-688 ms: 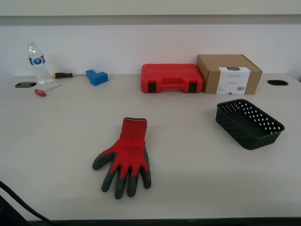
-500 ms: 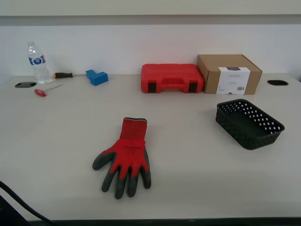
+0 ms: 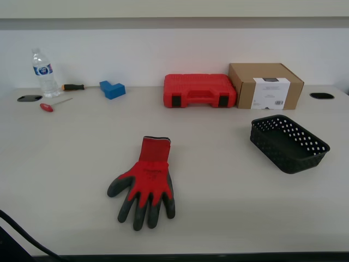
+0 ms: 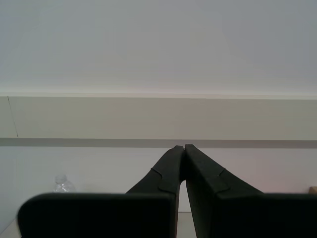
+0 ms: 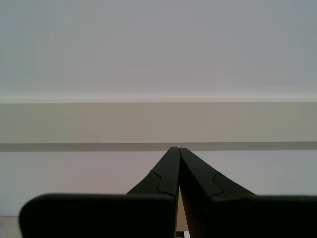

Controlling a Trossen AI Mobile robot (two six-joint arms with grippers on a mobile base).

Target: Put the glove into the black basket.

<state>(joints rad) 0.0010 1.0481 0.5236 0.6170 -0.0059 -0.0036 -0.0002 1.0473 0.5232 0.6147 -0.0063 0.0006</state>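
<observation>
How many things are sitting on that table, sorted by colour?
Red: 3, the red knit glove, the red plastic tool case, the red-handled screwdriver
Black: 2, the black perforated basket, the dark-handled tool
Blue: 1, the blue block
Brown: 1, the brown cardboard box
Clear: 1, the clear plastic water bottle
Total: 8

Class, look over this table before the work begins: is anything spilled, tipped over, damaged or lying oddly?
Nothing stands out. The glove lies flat on the table, apart from the black basket, which sits upright and empty. The water bottle stands upright, and the red tool case and cardboard box rest squarely by the wall.
</observation>
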